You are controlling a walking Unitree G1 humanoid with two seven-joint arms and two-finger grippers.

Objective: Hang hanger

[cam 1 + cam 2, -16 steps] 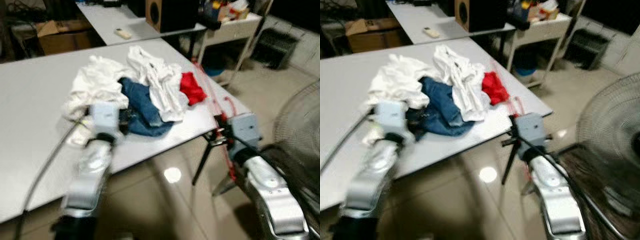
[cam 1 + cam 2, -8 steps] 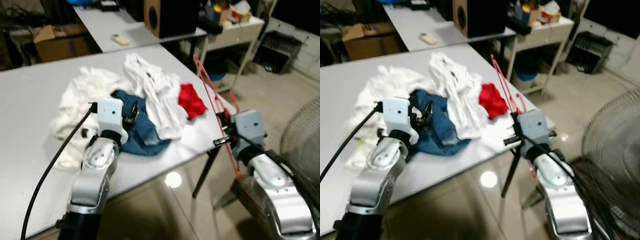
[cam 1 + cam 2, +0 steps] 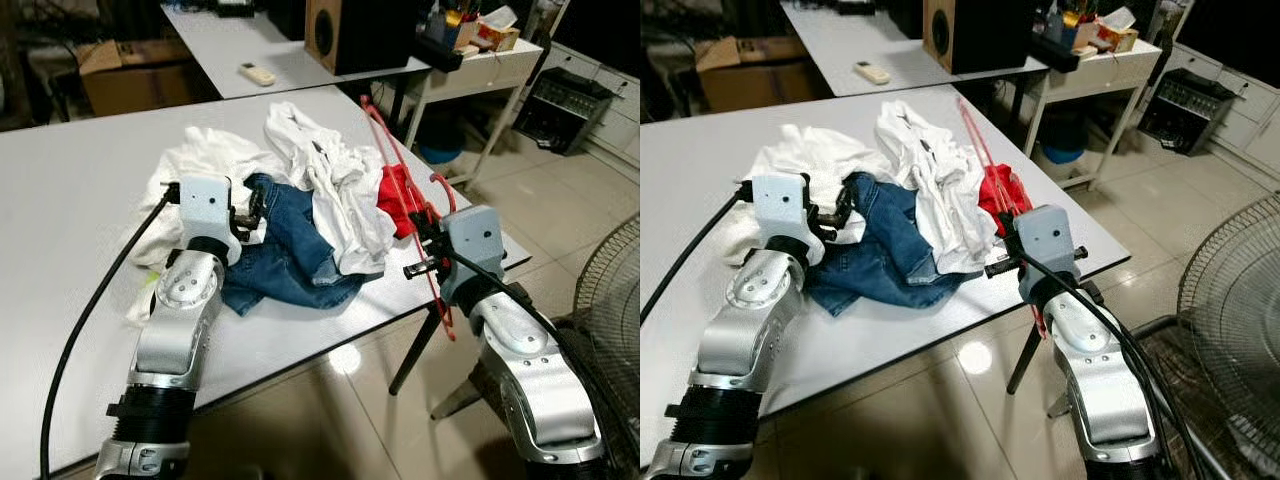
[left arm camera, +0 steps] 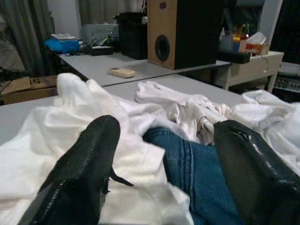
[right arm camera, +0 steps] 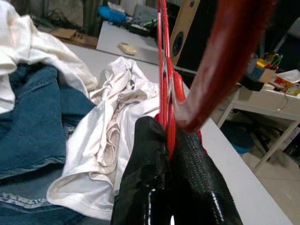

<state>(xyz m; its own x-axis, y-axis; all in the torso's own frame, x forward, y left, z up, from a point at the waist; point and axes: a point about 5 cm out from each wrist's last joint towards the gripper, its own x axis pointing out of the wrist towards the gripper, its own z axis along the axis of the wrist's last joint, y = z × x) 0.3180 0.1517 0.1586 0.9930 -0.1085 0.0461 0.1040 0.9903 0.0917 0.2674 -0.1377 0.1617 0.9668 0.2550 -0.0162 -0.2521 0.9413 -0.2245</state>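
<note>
My right gripper (image 5: 169, 174) is shut on a thin red hanger (image 5: 163, 70). It holds the hanger slanted above the right edge of the white table (image 3: 70, 190), with the lower end pointing down past the edge. Beside it lies a pile of clothes: a red garment (image 3: 397, 198), white shirts (image 3: 335, 185) and blue jeans (image 3: 290, 250). My left gripper (image 4: 164, 154) is open just above the jeans and a white shirt on the left of the pile. There is nothing between its fingers (image 4: 79, 173).
A second table behind carries a remote (image 3: 258, 73) and a wooden speaker (image 3: 360, 30). A white cart (image 3: 480, 60) with small items stands at the back right, and a cardboard box (image 3: 130, 65) at the back left. A floor fan (image 3: 610, 290) stands close on the right.
The view has shifted and sharpened. Both arms have come forward over the table. The right gripper, still shut on the hanger, is now beside the red garment, and the left is over the jeans.
</note>
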